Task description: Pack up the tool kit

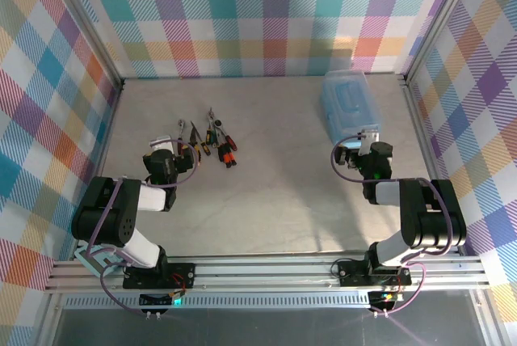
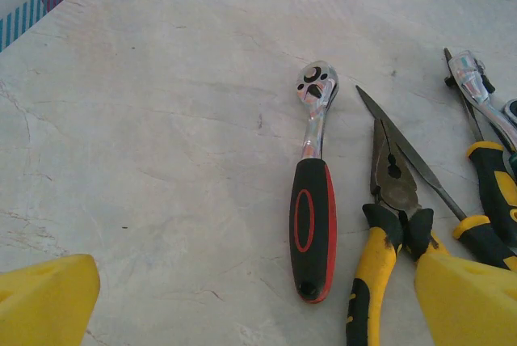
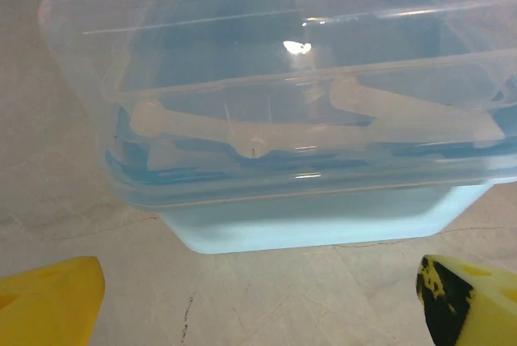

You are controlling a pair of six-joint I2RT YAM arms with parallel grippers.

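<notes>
Left claw [image 1: 184,152] is released, jaws wide, nothing in it, low over the bench [image 1: 275,192]. Ratchet [image 2: 312,225] lies just ahead of it, roughly centred between the jaws, grip end toward the claw. Reads as a line-up to pick it by the handle.

Pliers [image 2: 396,192] sit just right of the ratchet, screwdrivers [image 1: 227,150] further right. All lie near-parallel with handles toward the claw, so each can be taken from the near side.

Right claw [image 1: 359,145] is also released and empty, nosed up to the near end of the case [image 3: 307,225]; can't tell if it touches. Lid [image 3: 283,79] looks down, so this arm is probably placed to open it or steady the case.

Case is well off to the left claw's right. No tools packed yet, I'd say. It's light, smooth plastic and may slide if pushed.
</notes>
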